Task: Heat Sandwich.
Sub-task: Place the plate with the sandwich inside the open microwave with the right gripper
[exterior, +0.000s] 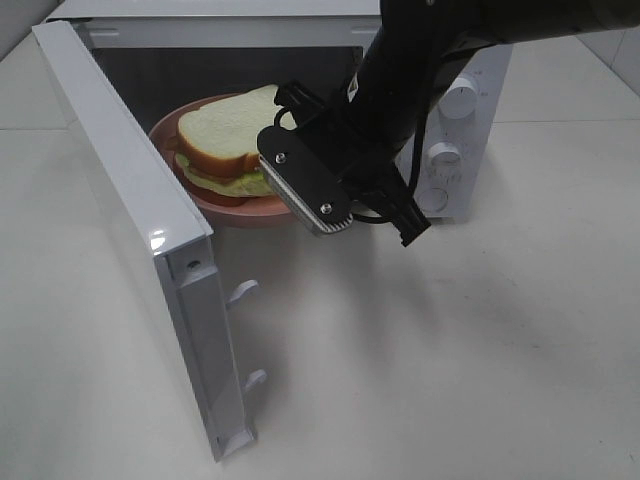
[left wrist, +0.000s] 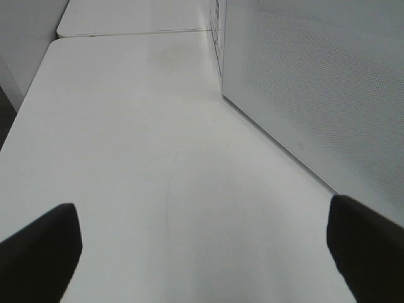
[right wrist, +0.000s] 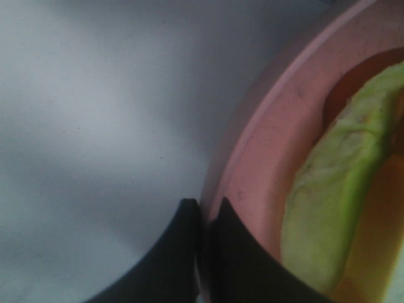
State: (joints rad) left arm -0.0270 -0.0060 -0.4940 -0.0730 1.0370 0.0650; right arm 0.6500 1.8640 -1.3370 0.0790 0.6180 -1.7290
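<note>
The sandwich [exterior: 228, 135], white bread with tan crust and green leaf, lies on a round pink plate [exterior: 222, 208] in the mouth of the open microwave [exterior: 470, 70]. The plate's front part juts out past the opening. My right arm [exterior: 400, 90] reaches in from the upper right. In the right wrist view my right gripper [right wrist: 203, 221] is shut on the pink plate's rim [right wrist: 265, 164], with the green filling [right wrist: 328, 189] close beside it. My left gripper [left wrist: 202, 252] is open and empty over bare table, next to the microwave door [left wrist: 315, 82].
The microwave door [exterior: 130, 200] swings out to the left toward the front, with latch hooks [exterior: 243, 292] on its edge. Control knobs [exterior: 460, 100] are on the microwave's right panel. White tabletop [exterior: 450, 380] lies in front.
</note>
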